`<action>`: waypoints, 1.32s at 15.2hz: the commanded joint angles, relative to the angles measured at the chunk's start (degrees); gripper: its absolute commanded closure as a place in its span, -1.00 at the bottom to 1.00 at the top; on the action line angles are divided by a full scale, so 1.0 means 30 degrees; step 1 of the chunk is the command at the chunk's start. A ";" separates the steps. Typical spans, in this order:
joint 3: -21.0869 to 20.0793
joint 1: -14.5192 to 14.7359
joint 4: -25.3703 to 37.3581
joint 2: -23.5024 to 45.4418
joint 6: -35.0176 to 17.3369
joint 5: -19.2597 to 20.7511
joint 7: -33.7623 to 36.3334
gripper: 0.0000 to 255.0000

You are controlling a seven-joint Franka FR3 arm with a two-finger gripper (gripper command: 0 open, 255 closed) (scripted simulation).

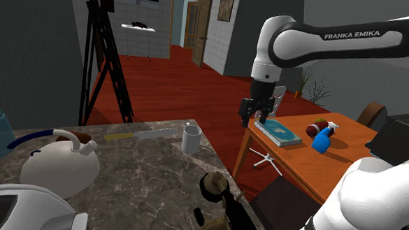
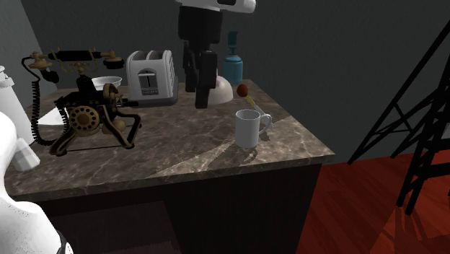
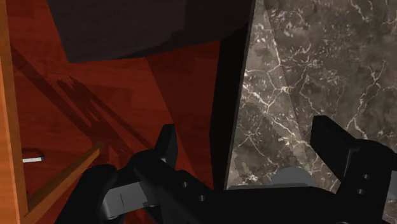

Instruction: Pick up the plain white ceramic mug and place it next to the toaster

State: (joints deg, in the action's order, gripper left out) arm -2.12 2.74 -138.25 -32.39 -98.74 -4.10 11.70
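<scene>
One white mug [image 1: 190, 139], upright near a worktop [image 2: 180, 148] corner. One toaster [image 2: 151, 76], well apart from mug, beside one rotary telephone [image 2: 90, 110]. One end effector [image 3: 248, 137], fingers spread, nothing between, over worktop edge. Cut off at shoulder view's lower left: toaster. Hard to make out there: mug's handle.

White mug [image 2: 247, 128], dark brown table [image 2: 180, 144] veined in white marble pattern, black hand [image 1: 254, 121], grey toaster [image 2: 151, 76], black and brass telephone [image 2: 90, 115], red-brown wood floor [image 1: 169, 81], blue spray bottle [image 1: 323, 139] with white nozzle
</scene>
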 commanded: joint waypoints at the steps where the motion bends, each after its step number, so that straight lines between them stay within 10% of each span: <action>1: -0.0410 0.0146 0.0161 0.1076 -0.1276 -0.0144 0.0446 -1.00; 20: -0.3200 0.1306 0.7476 1.3314 -0.8814 0.2416 0.5858 -1.00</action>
State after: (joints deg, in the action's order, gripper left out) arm -11.52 6.29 -117.87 5.17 -124.49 2.21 28.13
